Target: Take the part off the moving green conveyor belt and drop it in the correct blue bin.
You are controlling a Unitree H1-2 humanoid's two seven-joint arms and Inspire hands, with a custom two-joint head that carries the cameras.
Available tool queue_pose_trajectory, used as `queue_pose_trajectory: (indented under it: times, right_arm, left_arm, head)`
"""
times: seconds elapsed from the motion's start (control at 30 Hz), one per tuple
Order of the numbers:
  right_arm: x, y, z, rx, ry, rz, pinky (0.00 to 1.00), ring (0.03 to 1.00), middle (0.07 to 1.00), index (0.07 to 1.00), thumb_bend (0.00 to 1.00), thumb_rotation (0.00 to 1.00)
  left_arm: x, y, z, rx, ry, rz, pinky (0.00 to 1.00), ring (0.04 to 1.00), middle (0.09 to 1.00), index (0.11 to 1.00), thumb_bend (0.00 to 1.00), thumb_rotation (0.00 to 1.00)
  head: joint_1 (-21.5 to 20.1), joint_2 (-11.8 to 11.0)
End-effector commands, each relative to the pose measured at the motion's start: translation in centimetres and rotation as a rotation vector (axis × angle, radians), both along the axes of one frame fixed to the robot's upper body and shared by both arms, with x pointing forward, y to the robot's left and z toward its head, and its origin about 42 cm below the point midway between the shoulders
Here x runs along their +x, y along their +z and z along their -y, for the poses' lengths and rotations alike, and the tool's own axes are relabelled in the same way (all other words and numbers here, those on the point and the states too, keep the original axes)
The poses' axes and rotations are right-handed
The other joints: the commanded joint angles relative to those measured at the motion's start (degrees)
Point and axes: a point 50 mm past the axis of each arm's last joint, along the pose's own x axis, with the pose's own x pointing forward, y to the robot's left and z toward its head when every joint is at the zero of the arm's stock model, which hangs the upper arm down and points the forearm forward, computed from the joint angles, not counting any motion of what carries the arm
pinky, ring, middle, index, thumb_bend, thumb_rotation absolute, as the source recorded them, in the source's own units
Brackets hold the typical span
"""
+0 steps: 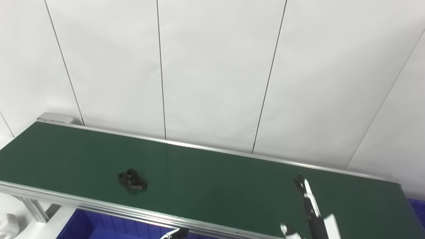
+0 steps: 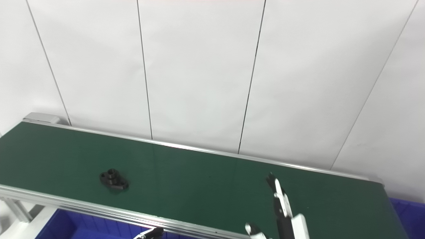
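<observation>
A small black part [image 1: 132, 180] with a raised hub and flat ears lies on the green conveyor belt [image 1: 212, 179], left of centre and near the front rail. My right hand [image 1: 308, 212] rises from the bottom edge over the belt's right portion, far to the right of the part; its fingers [image 2: 278, 194] are spread apart and hold nothing. Of my left hand only a fingertip sliver [image 1: 176, 233] shows at the bottom edge, below the front rail. A blue bin [image 1: 96, 225] sits under the belt's front edge at the lower left.
An aluminium rail [image 1: 109, 207] edges the belt's front, and another [image 1: 232, 152] runs along its back. Blue of a second bin [image 1: 419, 207] shows past the belt's right end. White wall panels stand behind. A white fitting [image 1: 8, 225] sits at the bottom left.
</observation>
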Motion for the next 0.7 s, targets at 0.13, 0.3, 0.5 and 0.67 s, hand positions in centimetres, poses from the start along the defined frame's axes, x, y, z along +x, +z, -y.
queue_pose_trajectory:
  times: [0.13, 0.3, 0.5, 0.67]
  right_arm:
    - [1.4, 2.3, -1.3, -0.019, 0.041, 0.020, 0.85, 0.904, 0.925, 0.965, 0.61, 0.64]
    - [2.1, 3.3, -1.3, -0.030, 0.053, 0.011, 0.78, 0.866, 0.903, 0.944, 0.63, 0.52]
    - [2.9, 4.2, -1.2, -0.061, 0.068, 0.016, 0.81, 0.870, 0.895, 0.941, 0.60, 0.46]
    - [3.5, 4.7, -1.4, -0.101, 0.073, 0.004, 0.76, 0.840, 0.870, 0.918, 0.63, 0.39]
  left_arm:
    - [0.3, 0.9, 0.0, -0.037, 0.006, 0.059, 0.69, 0.806, 0.838, 0.820, 0.87, 0.51]
    - [0.4, 0.9, 0.4, -0.022, 0.003, 0.065, 0.70, 0.808, 0.840, 0.819, 0.89, 0.54]
    - [0.3, 0.9, 1.0, -0.032, -0.005, 0.063, 0.69, 0.798, 0.836, 0.820, 0.90, 0.52]
    - [0.4, 1.2, 0.8, -0.027, 0.009, 0.077, 0.69, 0.795, 0.832, 0.816, 0.89, 0.50]
  head:
    - [-1.12, 1.12]
    - [3.79, 1.38]
    - [6.23, 1.60]
    - [4.27, 2.67]
